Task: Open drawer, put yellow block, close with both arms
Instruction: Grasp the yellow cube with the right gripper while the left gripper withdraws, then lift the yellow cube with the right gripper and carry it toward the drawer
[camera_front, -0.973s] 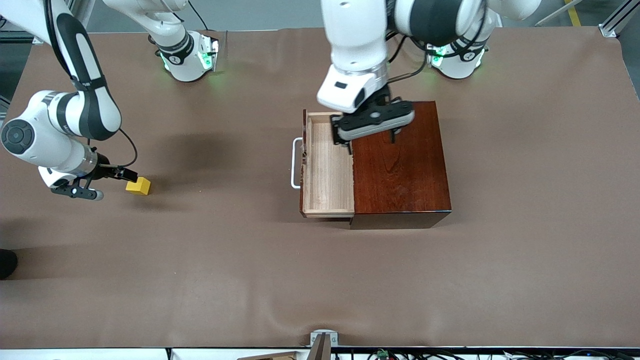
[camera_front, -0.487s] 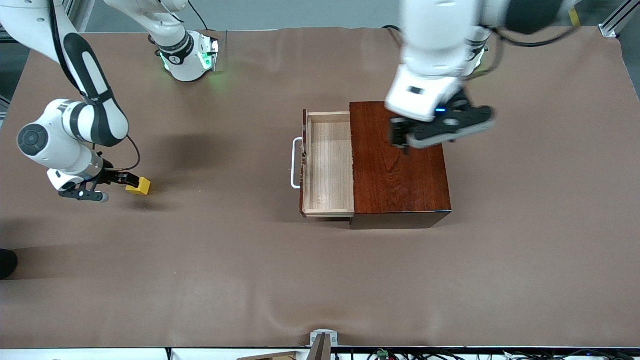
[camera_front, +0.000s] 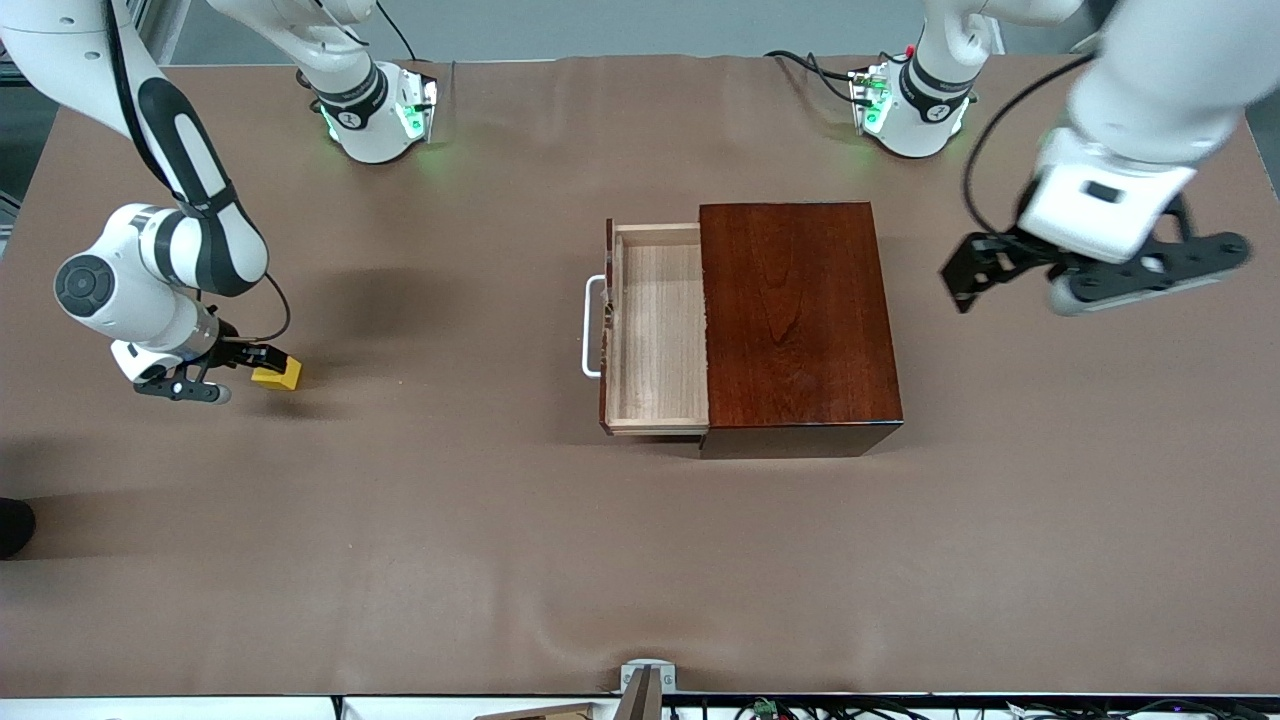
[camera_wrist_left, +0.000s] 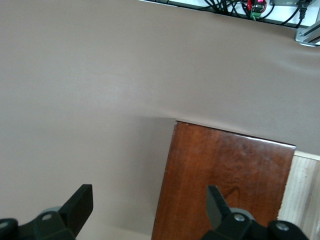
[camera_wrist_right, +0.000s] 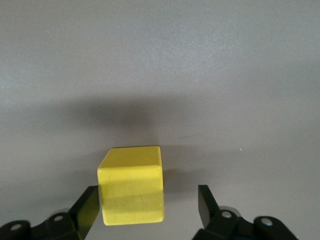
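The drawer (camera_front: 655, 330) stands pulled out of the dark reddish-brown box (camera_front: 795, 320), its pale inside empty and its white handle (camera_front: 592, 326) toward the right arm's end. The yellow block (camera_front: 279, 374) lies on the table near the right arm's end. My right gripper (camera_front: 258, 358) is low at the block. In the right wrist view the block (camera_wrist_right: 132, 185) sits between the open fingers (camera_wrist_right: 207, 202), close to one and apart from the other. My left gripper (camera_front: 1070, 270) is open and empty in the air, over the table beside the box (camera_wrist_left: 225, 180).
Brown cloth covers the table (camera_front: 640, 560). The arm bases (camera_front: 380, 110) glow green along the table's edge farthest from the front camera. Cables (camera_wrist_left: 240, 6) lie off the table's edge in the left wrist view.
My left arm has swung from over the drawer, across the box, out to the left arm's end of the table. My right gripper has moved in around the yellow block.
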